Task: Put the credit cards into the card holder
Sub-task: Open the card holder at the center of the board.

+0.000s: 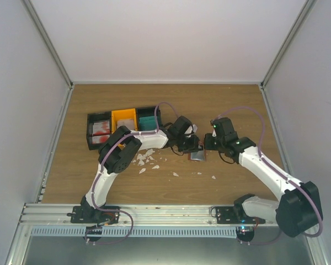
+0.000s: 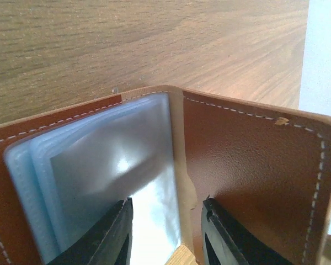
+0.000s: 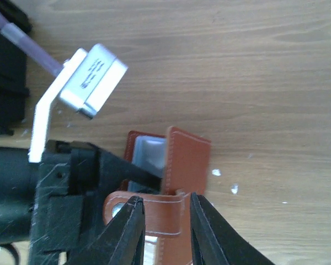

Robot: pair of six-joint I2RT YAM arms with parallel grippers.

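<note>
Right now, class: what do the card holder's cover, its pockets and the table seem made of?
The card holder: cover likely leather or imitation, matte reddish-brown, pale edge stitching. Its pockets: soft clear bluish plastic, glossy with glare. The table: wood or wood-look laminate, grain lines showing.

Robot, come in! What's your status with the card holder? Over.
Left gripper opening at open card holder. Right gripper open, above it. Teal credit card waiting in black bin. White scraps nearby.

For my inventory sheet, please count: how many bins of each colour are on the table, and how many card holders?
Black bins: 2
Orange bin: 1
Card holder: 1
Total: 4
</note>
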